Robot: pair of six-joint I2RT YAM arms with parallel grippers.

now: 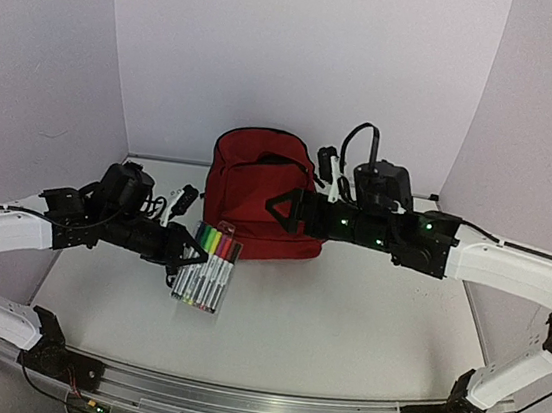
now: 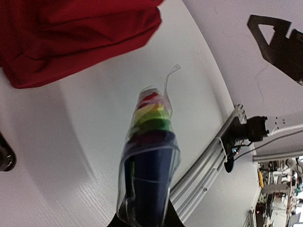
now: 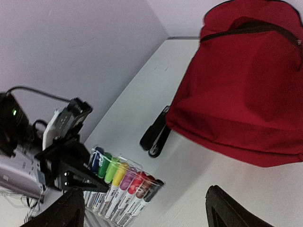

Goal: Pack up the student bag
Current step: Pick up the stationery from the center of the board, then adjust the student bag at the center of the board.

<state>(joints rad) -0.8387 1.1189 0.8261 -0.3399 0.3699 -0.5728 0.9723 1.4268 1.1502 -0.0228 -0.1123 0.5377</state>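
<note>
The dark red student bag [image 1: 258,189] stands at the back middle of the table, its top zipper partly open; it also shows in the left wrist view [image 2: 71,33] and the right wrist view [image 3: 241,90]. My left gripper [image 1: 186,254] is shut on a clear pack of coloured markers [image 1: 208,264], left of the bag's front. The pack shows edge-on in the middle of the left wrist view [image 2: 149,170] and shows in the right wrist view [image 3: 120,189]. My right gripper [image 1: 281,210] is open and empty, just in front of the bag, with its fingers [image 3: 232,210] wide apart.
A black stapler [image 1: 184,198] lies on the table left of the bag, seen also in the right wrist view [image 3: 156,135]. White walls close in the back and both sides. An aluminium rail [image 1: 232,403] runs along the near edge.
</note>
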